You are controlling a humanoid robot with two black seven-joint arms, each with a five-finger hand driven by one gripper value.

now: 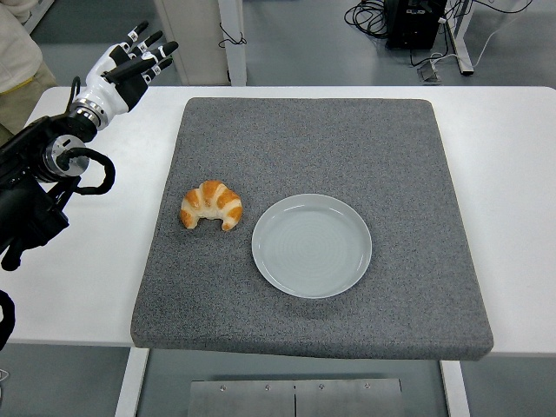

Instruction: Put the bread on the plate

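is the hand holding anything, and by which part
Nothing is held. The left hand is open above the table's far left corner, well away from the bread, which lies on the mat beside the plate.

- A white table point(512, 174) fills my view from edge to edge, a large grey mat point(347, 139) laid across its middle.
- Beyond the table's far edge lies a smooth grey-green floor point(295, 43) under even light.
- A white upright panel point(195, 39) and a white post point(233, 39) stand just behind the table, left of centre.
- At upper right a black box point(415, 22) sits on the floor with black cables point(365, 17) looped beside it and a white frame leg point(460, 39) near it.
- A person's light sleeve point(16, 48) shows at the top left corner.
- Below the near edge I see white table legs point(130, 382) and a grey metal plate point(295, 398).
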